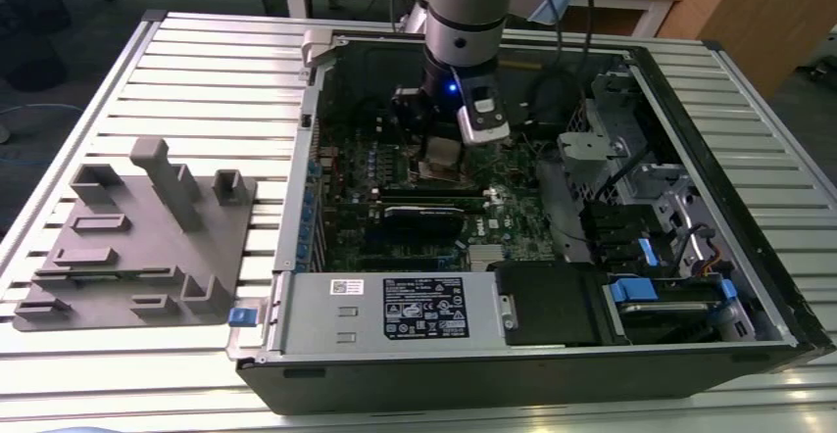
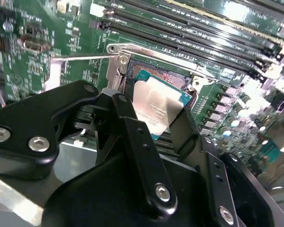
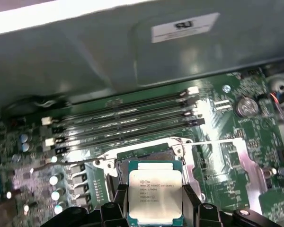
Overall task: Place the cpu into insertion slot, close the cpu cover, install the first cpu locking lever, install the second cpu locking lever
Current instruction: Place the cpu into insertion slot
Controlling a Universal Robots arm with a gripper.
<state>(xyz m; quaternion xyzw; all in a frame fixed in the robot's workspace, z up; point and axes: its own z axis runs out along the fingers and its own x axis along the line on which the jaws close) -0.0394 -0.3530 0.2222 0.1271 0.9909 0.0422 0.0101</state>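
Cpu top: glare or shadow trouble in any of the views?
Second wrist view: the cpu top is blown white by glare. First wrist view: it is evenly lit; a washed-out band runs along the case wall. Exterior view: the motherboard sits dim under the arm.

Soft overhead light, shadowed case (image 1: pixel 523 379) interior, white glare on the cpu (image 2: pixel 154 106) and circuit board (image 2: pixel 246 118).

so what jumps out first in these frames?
The silvery cpu stands out first, clamped between the black tool fingers right at the insertion slot on the green motherboard. In the exterior view the arm reaches down into an open computer case, with a grey fixture block on the slatted table at that view's left.
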